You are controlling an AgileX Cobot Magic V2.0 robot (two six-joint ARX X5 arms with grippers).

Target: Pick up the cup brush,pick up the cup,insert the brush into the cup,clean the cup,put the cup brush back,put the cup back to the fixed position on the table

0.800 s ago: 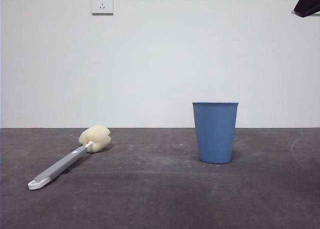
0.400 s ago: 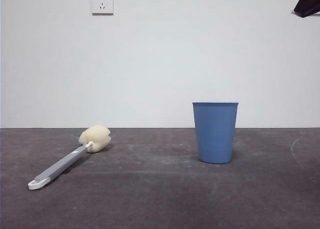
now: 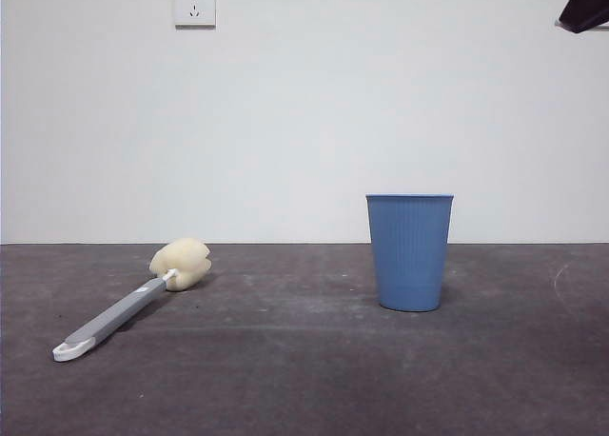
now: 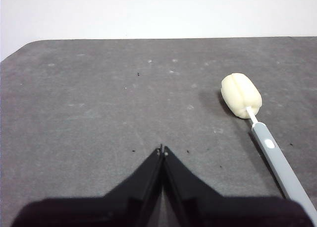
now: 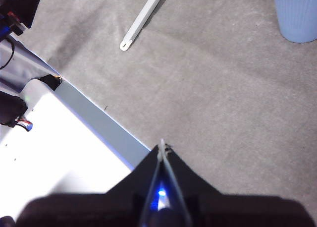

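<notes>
Nothing has been moved since the earlier pictures; every thing is seen in the same place as before. The cup brush [image 3: 130, 302] is laid flat on the table [image 3: 304, 379], off to the left in the front view, with its yellow sponge head pointed toward the wall and its white loop toward the camera. The cup [image 3: 410, 252] is stood upright on the table, well apart from the brush, to the right. Nothing is held by the left gripper [image 4: 162, 150]; its jaws are pressed together above the table, well away from the sponge. The right gripper [image 5: 162, 146] is also pinched together with nothing in it, over the table's edge. A black arm tip [image 3: 584, 6] is seen in the top corner. A wall socket [image 3: 194, 5] is seen high on the wall.
</notes>
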